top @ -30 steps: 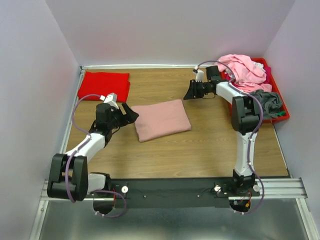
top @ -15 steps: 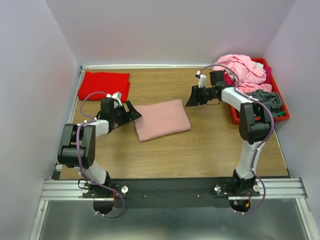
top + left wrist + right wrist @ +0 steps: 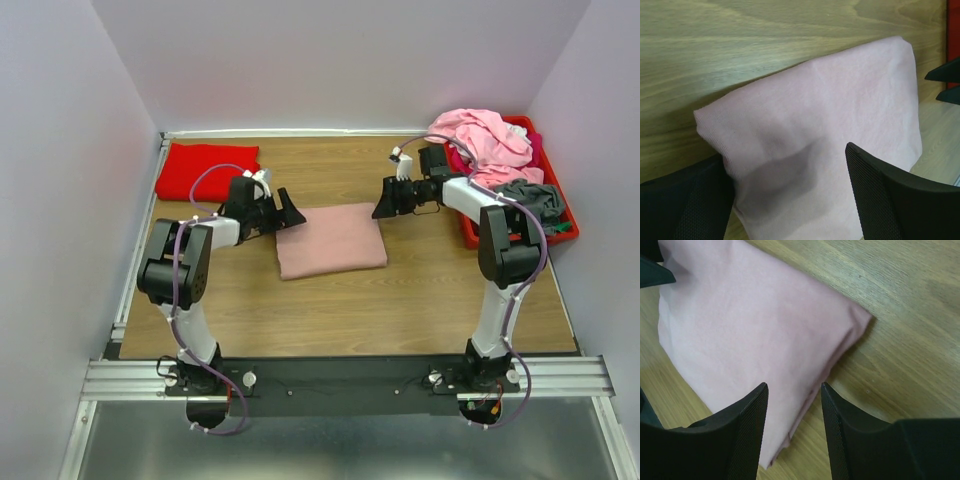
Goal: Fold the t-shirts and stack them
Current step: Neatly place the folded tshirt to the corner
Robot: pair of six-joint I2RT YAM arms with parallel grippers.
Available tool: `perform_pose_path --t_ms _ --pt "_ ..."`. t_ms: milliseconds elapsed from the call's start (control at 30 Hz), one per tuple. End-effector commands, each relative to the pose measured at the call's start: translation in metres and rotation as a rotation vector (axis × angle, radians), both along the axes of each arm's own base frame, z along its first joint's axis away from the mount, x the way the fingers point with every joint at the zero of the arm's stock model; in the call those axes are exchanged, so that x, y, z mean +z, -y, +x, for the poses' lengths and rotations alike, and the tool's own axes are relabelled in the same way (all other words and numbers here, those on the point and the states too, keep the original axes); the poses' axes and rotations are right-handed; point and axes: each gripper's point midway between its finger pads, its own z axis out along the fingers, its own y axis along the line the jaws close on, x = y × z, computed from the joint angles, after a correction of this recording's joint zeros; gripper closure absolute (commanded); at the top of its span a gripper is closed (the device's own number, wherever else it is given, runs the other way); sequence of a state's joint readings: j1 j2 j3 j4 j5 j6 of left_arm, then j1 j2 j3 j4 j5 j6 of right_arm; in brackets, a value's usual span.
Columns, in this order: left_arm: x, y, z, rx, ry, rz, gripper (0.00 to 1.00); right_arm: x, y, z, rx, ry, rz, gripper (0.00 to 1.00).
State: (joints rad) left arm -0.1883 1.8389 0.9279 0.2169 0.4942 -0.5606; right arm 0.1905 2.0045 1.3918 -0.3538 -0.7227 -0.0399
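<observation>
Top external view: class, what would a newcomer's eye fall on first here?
The folded dusty-pink t-shirt mid-table, with the left end effector and right end effector open at its far corners. Then the red bin at far right heaped with loose shirts, and the folded red t-shirt in the far left corner.

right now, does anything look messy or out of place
Only the red bin at far right: crumpled pink shirts spill above its rim and a grey shirt lies bunched at its near end. The folded pink shirt looks tidy.
</observation>
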Motion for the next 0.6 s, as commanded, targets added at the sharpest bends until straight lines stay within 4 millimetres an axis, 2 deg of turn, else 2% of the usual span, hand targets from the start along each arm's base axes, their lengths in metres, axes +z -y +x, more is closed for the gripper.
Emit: perform_pose_path --t_ms 0,200,300,400,433,500,533,567 --pt "-0.094 -0.01 -0.09 -0.04 -0.398 0.147 0.12 0.005 -0.002 -0.004 0.022 0.015 0.004 0.46" --pt "-0.104 -0.011 -0.097 -0.071 -0.421 0.243 0.28 0.005 -0.002 -0.004 0.025 0.012 0.013 0.46" --pt "-0.103 -0.012 -0.099 -0.091 -0.425 0.267 0.27 0.006 -0.001 -0.004 0.024 0.014 0.014 0.46" --pt "-0.086 -0.014 -0.086 -0.084 -0.376 0.282 0.2 0.009 0.001 -0.005 0.024 0.015 0.022 0.46" --pt "-0.073 -0.017 -0.076 -0.054 -0.327 0.298 0.12 0.009 0.002 -0.005 0.021 0.015 0.024 0.46" --pt "-0.059 -0.023 -0.067 -0.019 -0.292 0.322 0.07 0.01 0.002 -0.005 0.026 0.015 0.033 0.46" --pt "-0.048 -0.03 -0.056 0.025 -0.256 0.357 0.04 0.01 0.002 -0.005 0.027 0.013 0.037 0.46" --pt "-0.044 -0.039 -0.057 0.055 -0.267 0.397 0.04 0.011 0.001 -0.007 0.031 0.01 0.043 0.46"
